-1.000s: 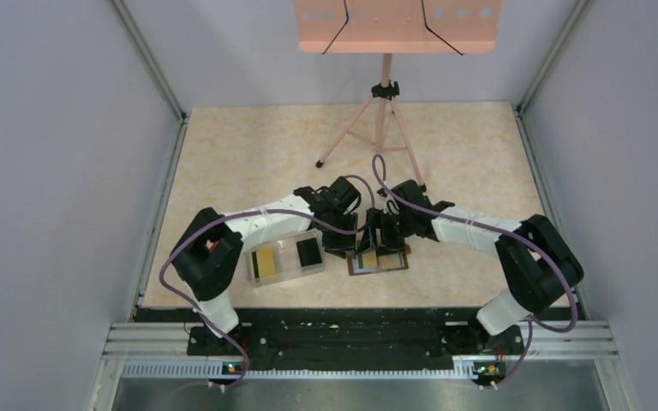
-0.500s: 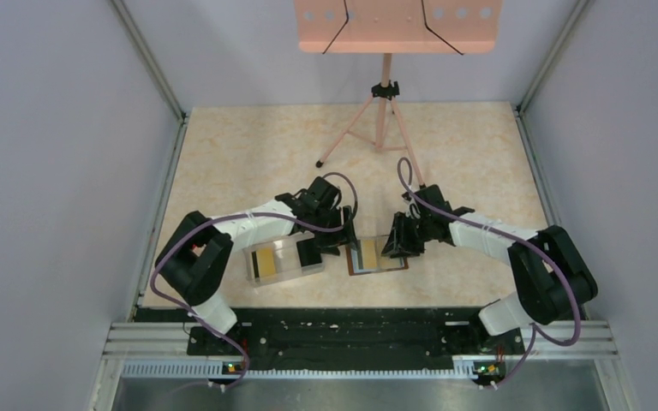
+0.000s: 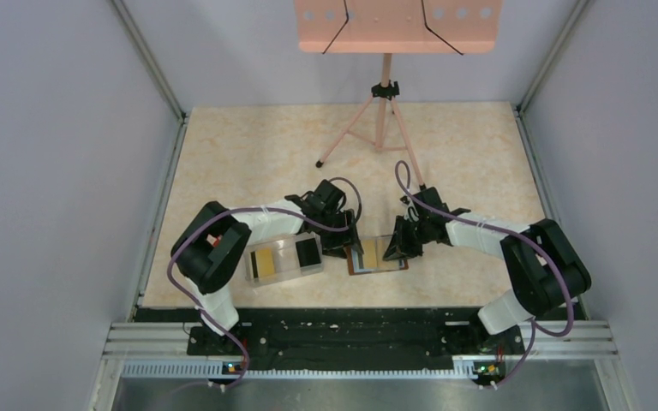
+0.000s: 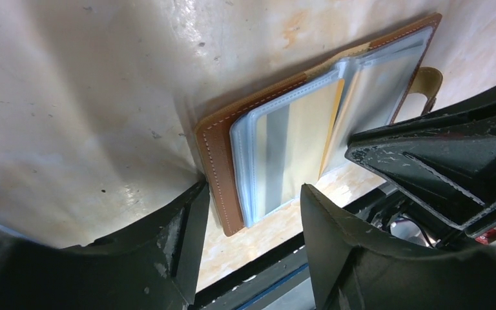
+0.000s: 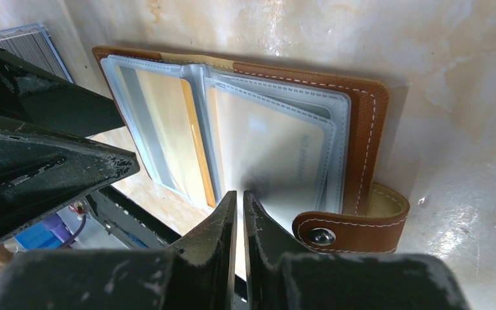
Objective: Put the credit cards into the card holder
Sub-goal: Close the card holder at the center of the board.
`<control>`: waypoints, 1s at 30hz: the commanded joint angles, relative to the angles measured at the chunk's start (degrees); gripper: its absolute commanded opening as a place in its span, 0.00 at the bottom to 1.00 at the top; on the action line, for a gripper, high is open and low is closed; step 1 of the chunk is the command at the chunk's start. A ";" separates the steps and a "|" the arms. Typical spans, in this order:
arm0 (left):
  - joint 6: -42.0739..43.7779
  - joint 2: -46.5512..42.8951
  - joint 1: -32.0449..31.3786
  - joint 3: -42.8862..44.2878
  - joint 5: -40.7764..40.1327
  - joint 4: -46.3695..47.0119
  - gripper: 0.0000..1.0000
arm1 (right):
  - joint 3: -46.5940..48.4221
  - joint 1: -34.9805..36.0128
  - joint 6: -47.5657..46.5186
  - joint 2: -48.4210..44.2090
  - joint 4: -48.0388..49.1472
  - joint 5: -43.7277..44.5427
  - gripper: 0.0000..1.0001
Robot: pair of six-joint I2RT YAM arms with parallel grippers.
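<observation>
Card holder (image 3: 378, 255) open flat on table (image 3: 266, 154), long axis left-right, snap tab (image 5: 352, 223) at right end. Your left gripper (image 4: 252, 197) spread wide at its left edge. Your right gripper (image 5: 239, 200) pinched closed over sleeves (image 5: 278, 148).

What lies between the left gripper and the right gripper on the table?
The open card holder lies between the left gripper and the right gripper; the top external view shows it.

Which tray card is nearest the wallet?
The black card, at the right end of the tray beside the card holder; the yellow-gold card lies at its left end.
</observation>
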 commanded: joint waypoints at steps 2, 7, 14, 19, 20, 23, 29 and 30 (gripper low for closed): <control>0.18 -1.91 0.00 -1.49 3.70 5.25 0.56 | -1.52 -0.41 -0.22 1.53 1.24 1.42 0.08; -1.58 -5.33 -0.05 -3.52 8.74 13.38 0.46 | -1.52 -0.43 0.09 1.46 2.15 0.23 0.08; -6.27 -6.78 -0.06 -8.45 13.47 27.87 0.37 | -1.22 -0.42 0.04 1.18 2.31 -0.78 0.08; -4.70 -4.29 -0.54 -6.16 12.95 24.26 0.37 | -1.34 -0.45 -0.13 1.62 2.67 -1.28 0.08; -3.74 -3.66 -0.78 -5.14 11.98 21.79 0.34 | -1.37 -0.42 -0.18 1.62 2.77 -1.46 0.08; -0.96 -1.79 -1.36 -1.85 7.68 12.76 0.14 | -0.96 -0.45 -0.07 1.17 2.63 -1.79 0.09; 2.24 -4.14 -1.48 0.92 -0.08 -0.10 0.00 | 2.17 -0.19 -2.19 -1.67 -4.13 3.12 0.13; 3.00 -4.58 -1.48 1.82 -1.36 -2.77 0.00 | 3.16 -0.05 -2.87 -1.96 -5.87 4.78 0.13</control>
